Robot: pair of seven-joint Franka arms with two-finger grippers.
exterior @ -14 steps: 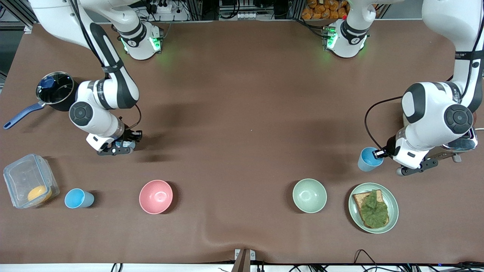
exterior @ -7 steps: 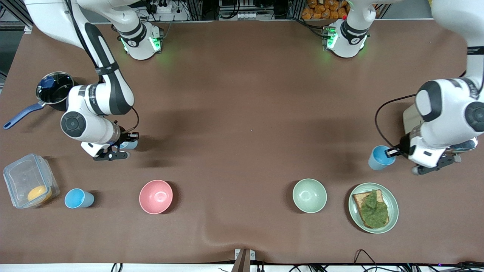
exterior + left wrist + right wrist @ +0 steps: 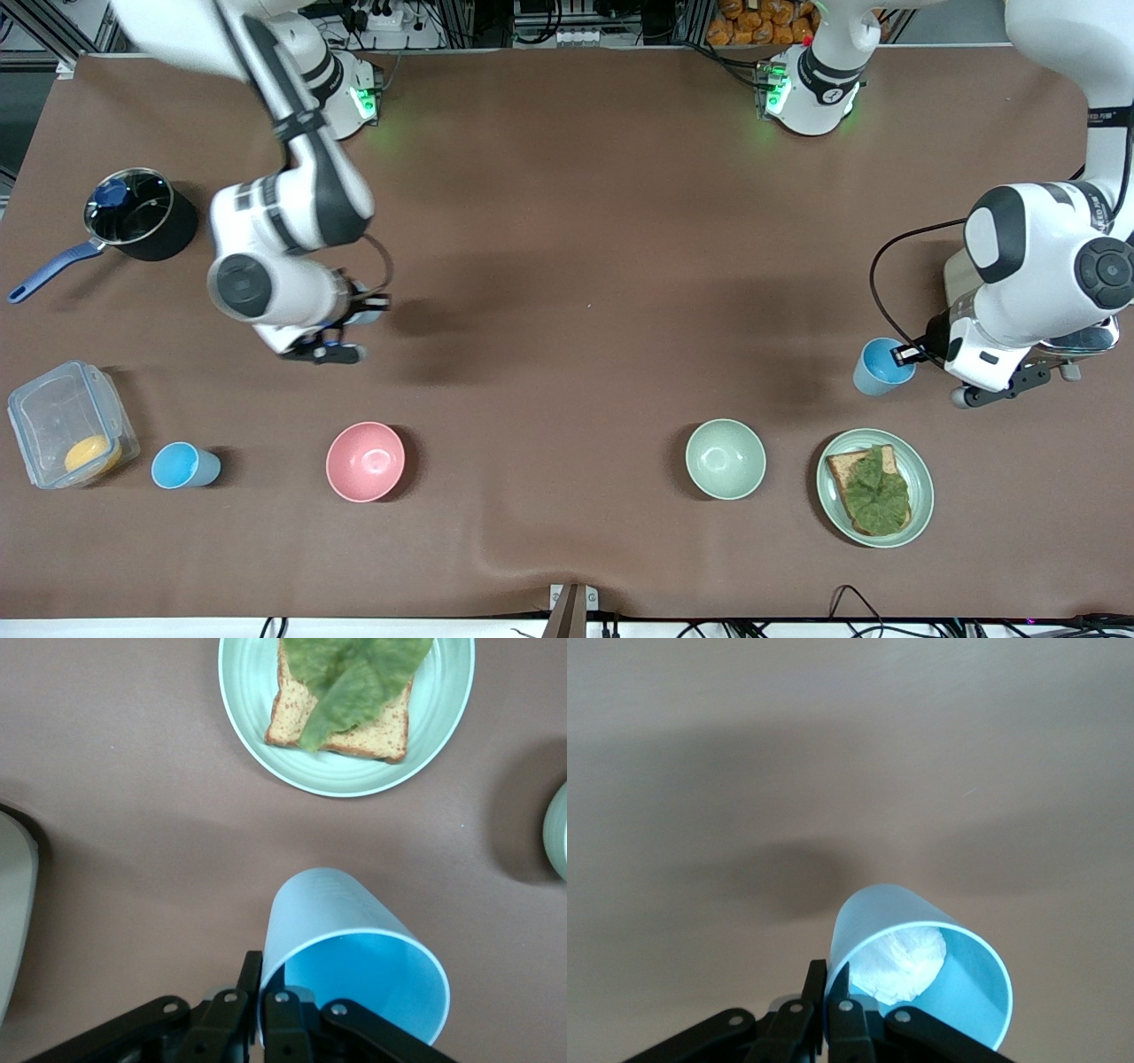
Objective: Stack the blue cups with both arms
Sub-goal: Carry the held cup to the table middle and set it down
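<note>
My left gripper [image 3: 905,354] is shut on the rim of a light-blue cup [image 3: 880,366] and holds it tilted over the table beside the plate of toast. In the left wrist view one finger sits inside the cup [image 3: 350,943] and one outside, with the gripper [image 3: 263,997] at its rim. My right gripper [image 3: 359,312] is shut on the rim of a second blue cup [image 3: 921,961], which has a crumpled white lump inside; the wrist hides most of this cup in the front view. The right gripper [image 3: 832,992] is over bare table. A third blue cup [image 3: 183,465] stands between the clear box and the pink bowl.
A pink bowl [image 3: 365,461] and a pale-green bowl [image 3: 725,458] stand near the front camera. A green plate [image 3: 833,496] holds toast and lettuce. A clear box [image 3: 53,408] and a black pot with a blue handle [image 3: 140,219] are at the right arm's end.
My right arm has swung toward the table's middle with its cup. My left arm moved outward with its cup, then came a little way back.
</note>
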